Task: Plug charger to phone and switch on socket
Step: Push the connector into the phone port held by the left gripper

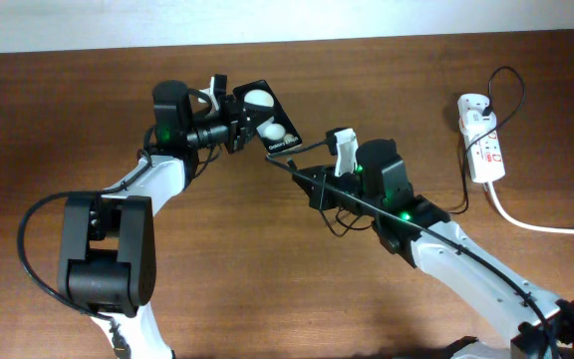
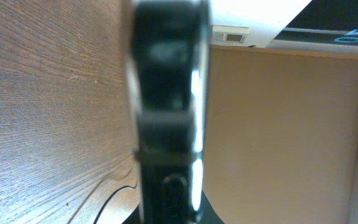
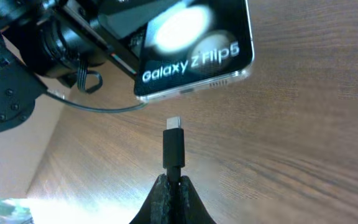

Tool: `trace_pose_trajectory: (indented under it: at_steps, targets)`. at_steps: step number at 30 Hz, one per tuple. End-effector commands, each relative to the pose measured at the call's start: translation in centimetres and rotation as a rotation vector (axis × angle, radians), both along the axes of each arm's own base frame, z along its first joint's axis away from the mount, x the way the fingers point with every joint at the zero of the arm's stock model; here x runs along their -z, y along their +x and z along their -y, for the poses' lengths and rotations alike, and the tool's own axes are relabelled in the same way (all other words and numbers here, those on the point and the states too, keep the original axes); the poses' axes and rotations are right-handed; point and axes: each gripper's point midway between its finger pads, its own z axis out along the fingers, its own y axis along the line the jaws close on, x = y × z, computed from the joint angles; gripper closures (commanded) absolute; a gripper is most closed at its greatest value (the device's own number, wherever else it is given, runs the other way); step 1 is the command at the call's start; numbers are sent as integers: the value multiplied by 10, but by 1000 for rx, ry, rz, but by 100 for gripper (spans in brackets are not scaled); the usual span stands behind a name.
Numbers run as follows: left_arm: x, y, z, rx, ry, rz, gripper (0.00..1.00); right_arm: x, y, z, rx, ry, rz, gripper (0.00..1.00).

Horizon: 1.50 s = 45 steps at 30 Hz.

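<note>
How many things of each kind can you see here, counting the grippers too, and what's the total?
phone: 1
charger: 1
power strip: 1
grippers: 2, the left gripper and the right gripper
Total: 5

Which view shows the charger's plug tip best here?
Right wrist: the plug tip is sharp and centred, gripped in the right claw, just short of the bottom edge of the phone. Overhead shows it only as a tiny dark speck beside the phone. Left wrist shows only the phone's blurred edge, no plug.
</note>
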Motion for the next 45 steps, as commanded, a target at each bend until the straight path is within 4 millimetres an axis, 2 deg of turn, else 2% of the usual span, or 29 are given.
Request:
trace_pose_trajectory:
  at_steps: [1, 6, 11, 19, 23, 36, 45]
  targets:
    - [-7, 2, -1, 8, 3, 45, 100, 2, 7, 2, 17, 1, 10, 96]
    - [-7, 2, -1, 8, 3, 45, 100, 2, 15, 3, 40, 0, 38, 96]
    - [-7, 2, -1, 8, 3, 45, 100, 16, 21, 0, 43, -3, 19, 96]
    - [-7, 4, -1, 3, 15, 67, 100, 13, 19, -4, 20, 14, 24, 96]
    - [-6, 5, -2, -3, 21, 74, 100, 11, 22, 5, 8, 42, 11, 96]
    - [-6, 6, -2, -10, 24, 74, 100, 3, 20, -1, -28, 71, 30, 96]
    - [-6, 6, -2, -10, 24, 74, 100, 7, 18, 0, -28, 64, 12, 96]
